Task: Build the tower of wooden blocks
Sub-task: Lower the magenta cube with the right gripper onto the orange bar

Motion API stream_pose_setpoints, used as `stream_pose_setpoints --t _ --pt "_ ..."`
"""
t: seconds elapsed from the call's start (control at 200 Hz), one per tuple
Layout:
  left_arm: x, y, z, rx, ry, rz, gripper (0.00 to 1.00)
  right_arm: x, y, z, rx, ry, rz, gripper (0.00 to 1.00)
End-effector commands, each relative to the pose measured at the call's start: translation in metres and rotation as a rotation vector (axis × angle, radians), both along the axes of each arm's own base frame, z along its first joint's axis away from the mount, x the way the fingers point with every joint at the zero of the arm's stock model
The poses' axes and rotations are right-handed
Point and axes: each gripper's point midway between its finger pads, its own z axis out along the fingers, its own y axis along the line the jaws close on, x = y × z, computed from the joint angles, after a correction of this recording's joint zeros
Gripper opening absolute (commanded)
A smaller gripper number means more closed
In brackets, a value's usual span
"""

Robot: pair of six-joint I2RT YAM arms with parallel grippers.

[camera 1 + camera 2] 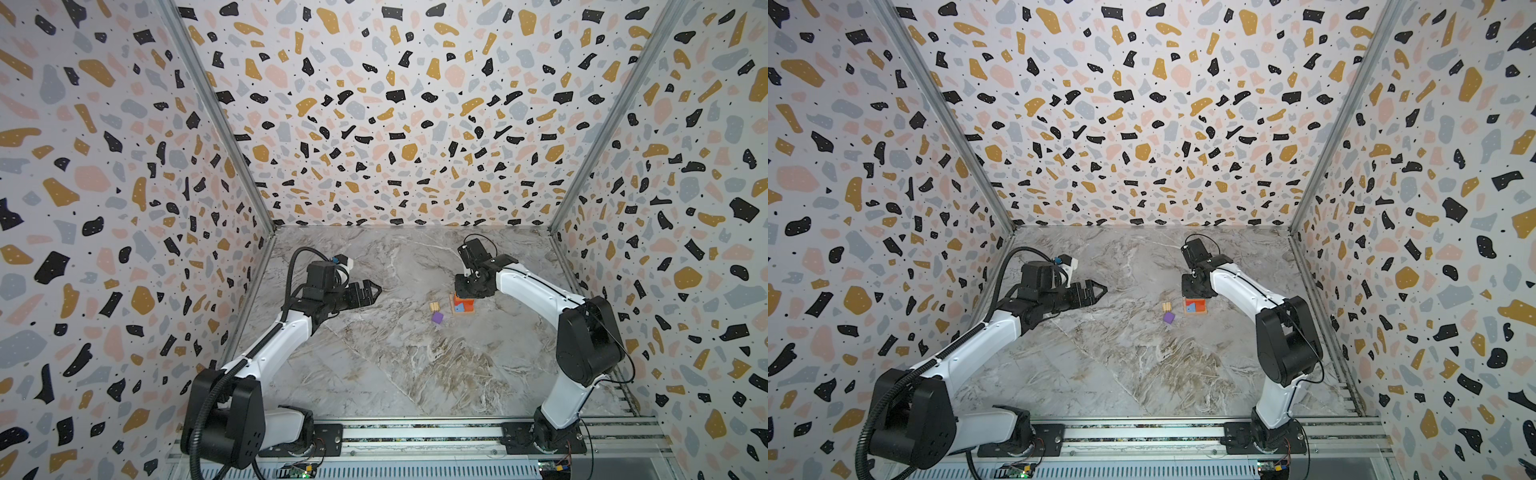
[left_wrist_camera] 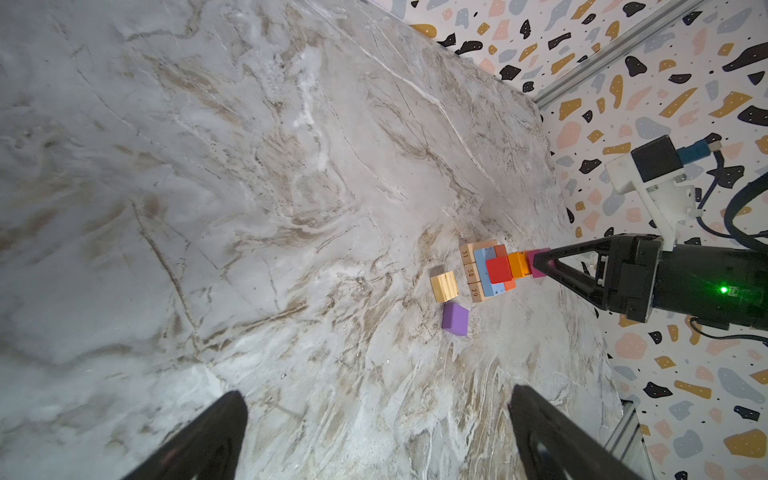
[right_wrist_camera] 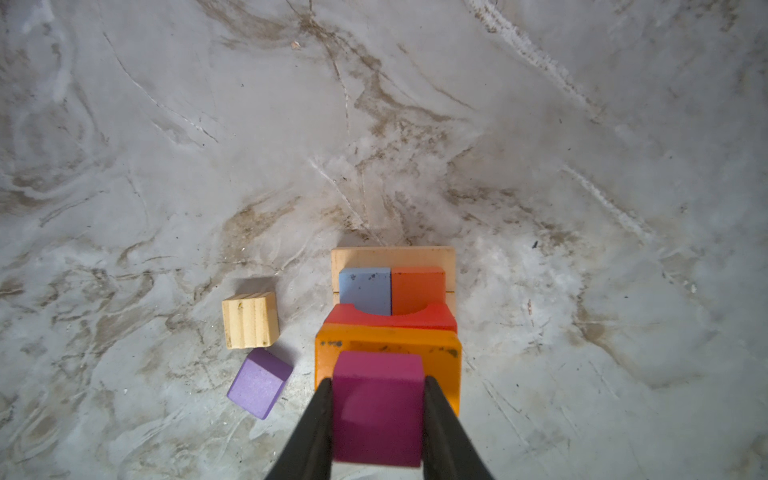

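Left gripper [image 2: 377, 392]: jaws stand wide apart with nothing between them. It hangs above the marble tabletop [image 1: 374, 365], well apart from the blocks, on the left of both top views.

Loose blocks: two lie on the tabletop just left of the tower. A tan ridged block [image 3: 249, 320] lies on its side. A purple cube [image 3: 259, 382] sits close beside it, on the side nearer the arm bases in both top views. Whether the two touch cannot be told. Neither touches the tower.

Tower [image 1: 461, 305]: stands right of centre on the tabletop.
- Base: tan bars [image 3: 395, 255] laid side by side; the left wrist view shows the numbers 31, 58 and 29 printed on their ends.
- Next layer: a light blue block [image 3: 365, 291] and an orange-red block [image 3: 417, 289], touching each other.
- Above these: a red arch block [image 3: 440, 320], then an orange block [image 3: 442, 374].

Right gripper [image 3: 378, 382]: points down at a tilt over the tower, its jaws closed on a magenta cube [image 3: 376, 407], one finger on each side face. The cube sits directly over the orange block; whether it rests on that block or is just clear of it cannot be told.
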Motion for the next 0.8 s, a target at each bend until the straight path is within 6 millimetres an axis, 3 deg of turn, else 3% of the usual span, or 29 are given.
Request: stream_pose_setpoints --t 0.0,0.796 --pt "0.0014 -0.0002 0.0023 -0.010 -0.023 -0.004 1.00 0.0003 -0.0035 0.0005 -0.015 -0.004 0.002 0.29" --pt "0.0019 -0.0006 0.0032 -0.012 -0.026 -0.004 1.00 0.0035 -0.0048 0.0032 -0.017 -0.016 -0.003 0.29"
